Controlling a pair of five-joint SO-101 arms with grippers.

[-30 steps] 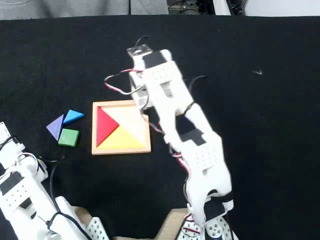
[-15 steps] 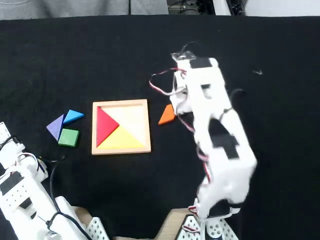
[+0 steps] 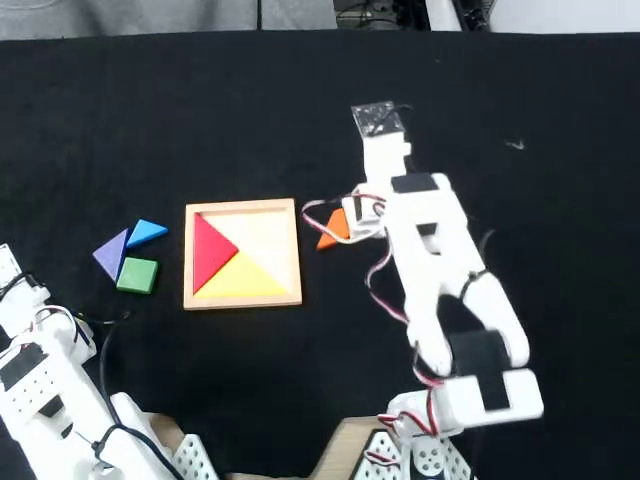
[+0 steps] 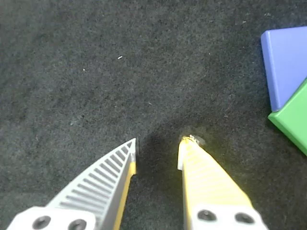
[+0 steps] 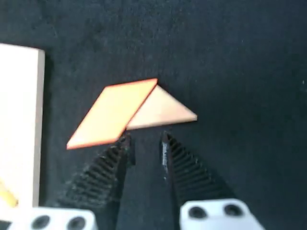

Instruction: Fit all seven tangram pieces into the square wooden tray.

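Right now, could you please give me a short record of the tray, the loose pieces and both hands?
Tray: red triangle and yellow triangle inside
Loose on one side: purple triangle, blue triangle, green square
Loose on other side: orange parallelogram against pale triangle
Right hand: open, by the orange parallelogram, holding nothing
Left hand: open, near the purple triangle, holding nothing

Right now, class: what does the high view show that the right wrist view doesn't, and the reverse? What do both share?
High view adds: red triangle in the wooden tray; purple triangle, blue triangle and green square beyond it. Right wrist view adds: a pale triangle touching the orange piece, ahead of the open right gripper. Both: the orange piece and the tray.
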